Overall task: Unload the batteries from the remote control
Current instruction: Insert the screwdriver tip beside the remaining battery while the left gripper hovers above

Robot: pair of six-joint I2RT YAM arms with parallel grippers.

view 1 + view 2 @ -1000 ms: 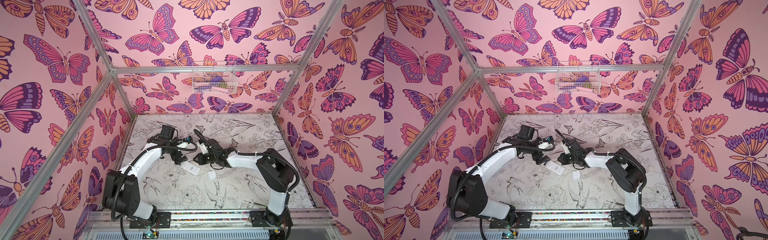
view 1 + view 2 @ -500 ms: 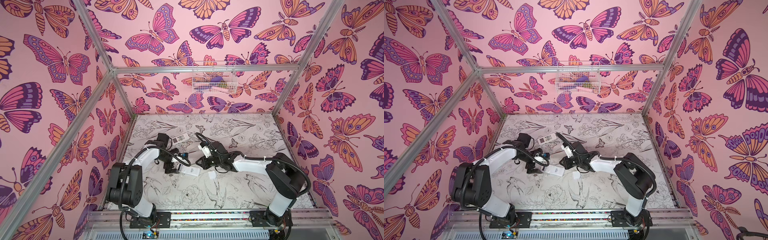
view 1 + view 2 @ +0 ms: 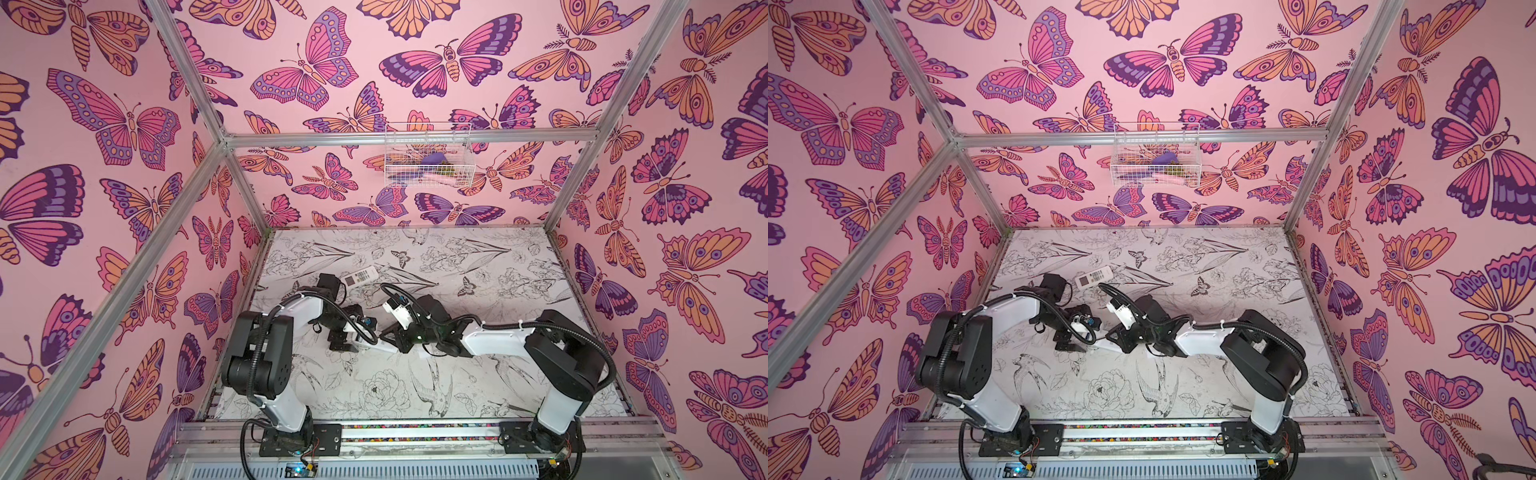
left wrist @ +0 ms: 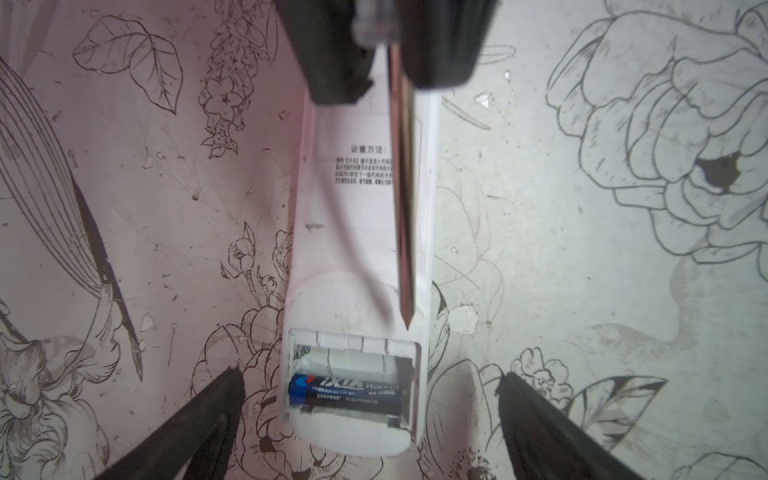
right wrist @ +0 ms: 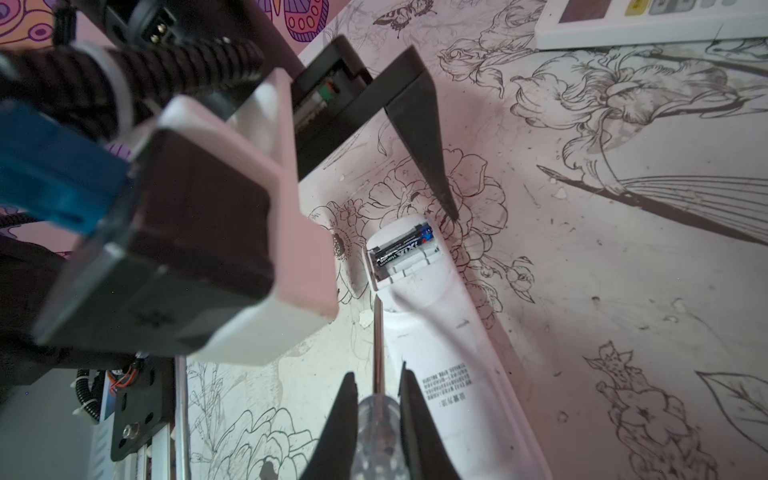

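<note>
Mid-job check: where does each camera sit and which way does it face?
Top views: high in front, looking down and back over the table; left arm, right arm show.
Left wrist: on its arm, facing the opened remote and battery; open left tool shows.
Right wrist: on its arm, facing along the screwdriver; right tool shut on it.
Shared: both wrist views show battery, screwdriver.

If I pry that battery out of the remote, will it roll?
Likely: the battery is a smooth cylinder, and the table looks flat. Rigid and seated low in the remote, it may pop free suddenly. The open left gripper straddling that end might catch it.
</note>
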